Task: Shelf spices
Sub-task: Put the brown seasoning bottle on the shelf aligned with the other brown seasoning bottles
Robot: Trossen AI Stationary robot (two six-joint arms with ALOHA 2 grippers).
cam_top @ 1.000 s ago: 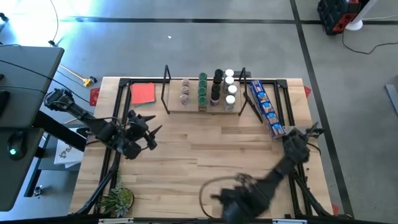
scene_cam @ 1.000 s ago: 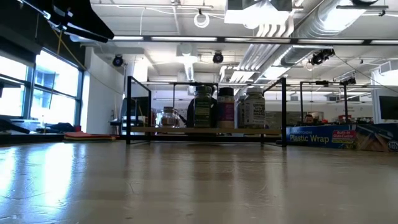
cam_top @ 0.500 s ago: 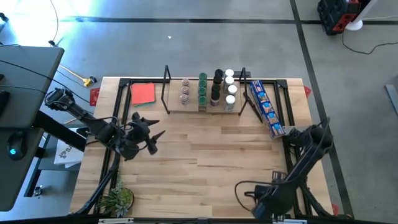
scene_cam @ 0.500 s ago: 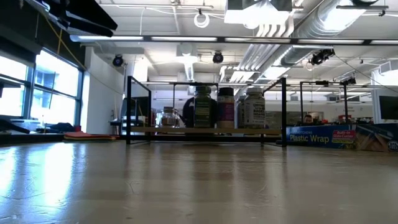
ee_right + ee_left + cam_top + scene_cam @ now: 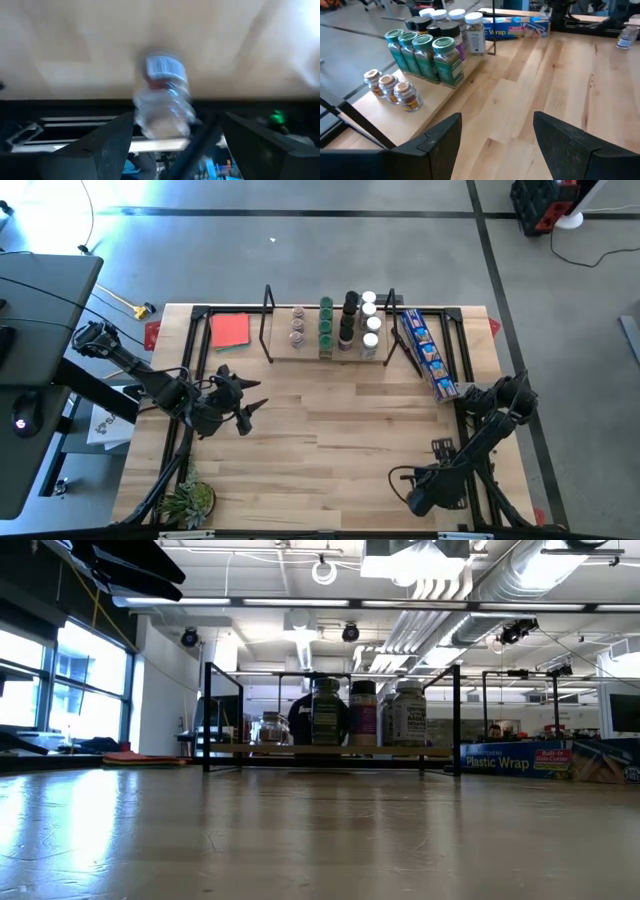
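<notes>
- High view: left gripper (image 5: pixel 248 404) over bare wood on the left side of the table (image 5: pixel 330 440), fingers spread wide, nothing between them.
- Same view: right gripper (image 5: pixel 418 500) low at the table's near edge on the right, well apart from the shelf (image 5: pixel 280 350).
- Counted from above: one shelf at the far edge and four rows of spices (image 5: pixel 340 325) standing on it. Three small clear jars, four green lids, four white lids, about four black lids (hard to separate). One small clear jar loose on the table, under the right gripper.
- Also one red card (image 5: pixel 230 330) left of the shelf, one blue box (image 5: pixel 425 350) right of it, one plant (image 5: pixel 190 502) at the near left corner.
- Low view: only the left gripper in sight. Three tall jars (image 5: pixel 362 712) readable in a row on the shelf, others hidden behind them.
- Left wrist view: fingers wide apart and empty, pointing toward the shelf. Green-lidded jars (image 5: pixel 425 57) nearest the open edge, three small jars (image 5: pixel 392 87) beside them.
- Likely risk here: a low or fast reach toward the shelf clipping that tall green row, toppling jars into the rows behind or off the board.
- Right wrist view: fingers wide apart, gripping nothing. One clear jar (image 5: pixel 162 95) blurred between them at the table's edge, not touched by either finger.
- Likely risk here: jar rolling or dropping off the edge, out of reach. A small spice jar, by its look, so probably part of the task.
</notes>
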